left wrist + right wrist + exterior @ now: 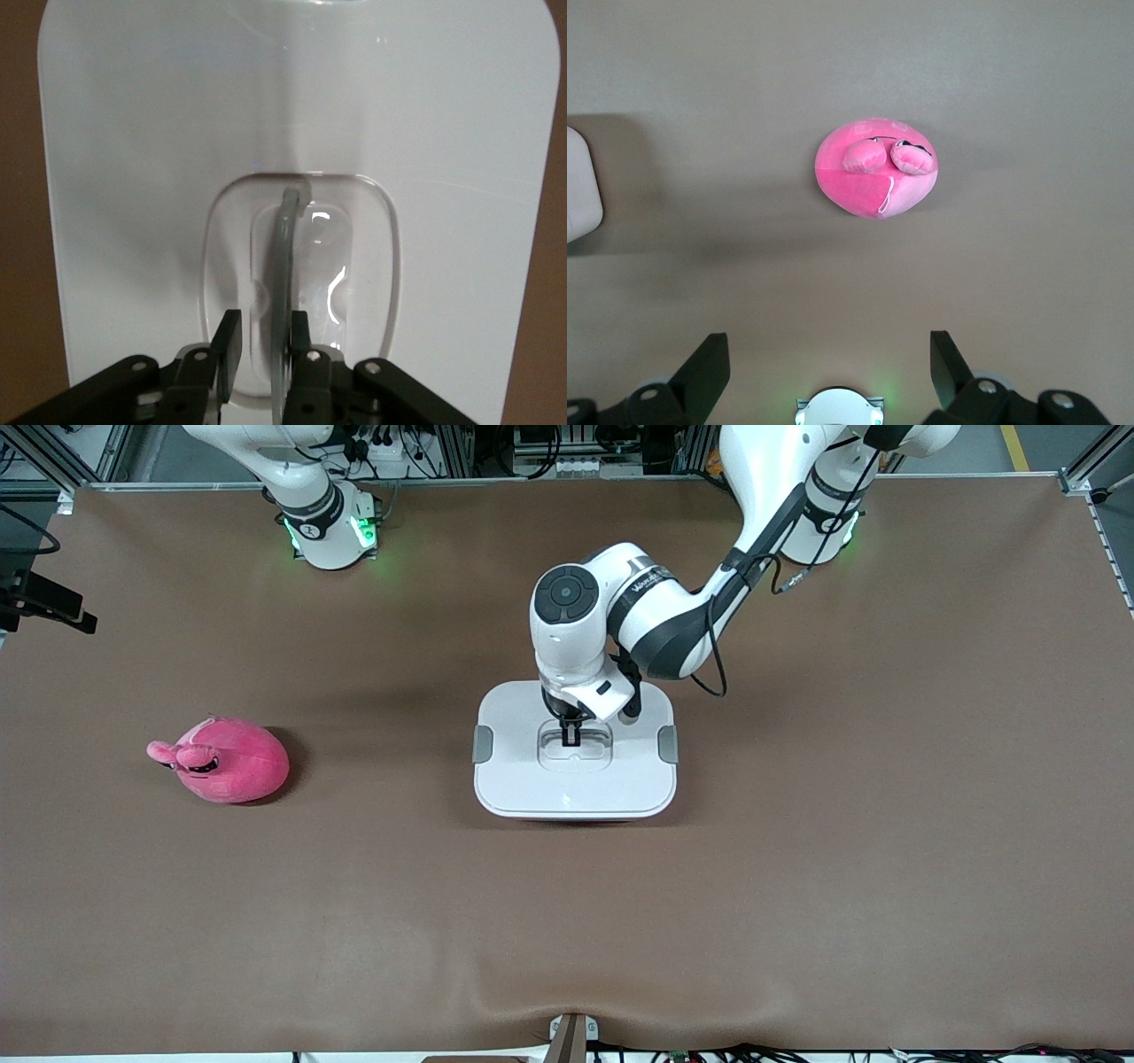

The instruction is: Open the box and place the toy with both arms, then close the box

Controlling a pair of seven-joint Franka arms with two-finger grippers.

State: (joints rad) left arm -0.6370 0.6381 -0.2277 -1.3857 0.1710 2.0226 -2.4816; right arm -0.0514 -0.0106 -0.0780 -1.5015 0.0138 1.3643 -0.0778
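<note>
The box (576,784) stands mid-table with its white lid (159,133) on and grey clips on both short sides. My left gripper (571,735) is down in the lid's recessed centre, straddling the upright grey handle (285,257). One finger (301,329) lies against the handle, while the other finger (229,341) stands a small gap away from it. The pink plush toy (226,760) lies on the table toward the right arm's end. My right gripper (828,359) hangs open high over the table, with nothing between its fingers and the toy (873,177) far below it.
The brown table mat (797,868) stretches around the box and the toy. The right arm's green-lit base (332,531) stands at the table's back edge. A corner of the box (580,195) shows in the right wrist view.
</note>
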